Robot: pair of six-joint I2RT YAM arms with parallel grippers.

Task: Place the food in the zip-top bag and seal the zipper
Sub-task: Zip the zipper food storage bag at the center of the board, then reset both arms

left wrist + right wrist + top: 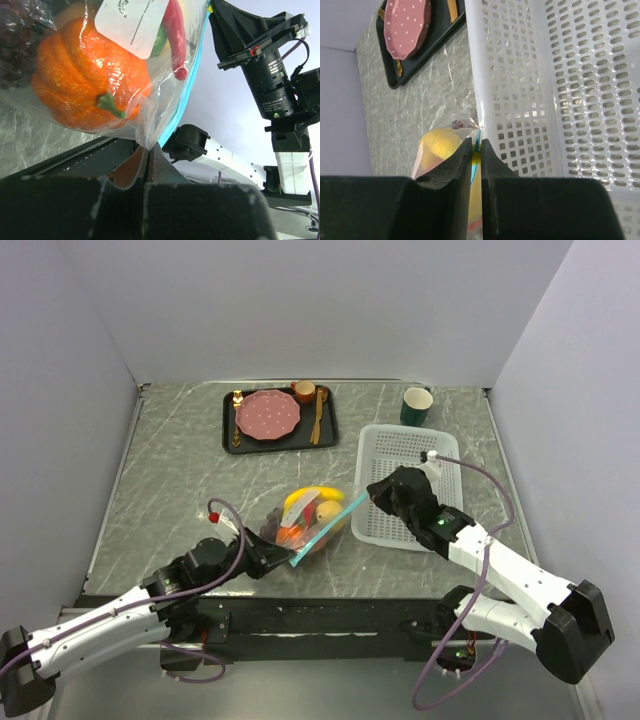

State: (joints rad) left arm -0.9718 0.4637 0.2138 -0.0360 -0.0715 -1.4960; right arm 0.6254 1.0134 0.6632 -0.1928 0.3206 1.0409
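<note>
Over a grey marbled table, the zip-top bag, loaded with the food, is stretched between 2 grippers beside a white basket. 1 corner is pinched in the fully closed left gripper; the zipper end is clamped in the nearly closed right gripper. Under excess tension, thin film could be pulled free and food spilled.

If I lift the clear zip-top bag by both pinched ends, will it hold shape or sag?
Likely floppy: the clear soft plastic bag creases and drapes around the orange ribbed fruit. Probably sags mid-span, since the left gripper and right gripper pinch only thin edges. Glossy film may slip.
</note>
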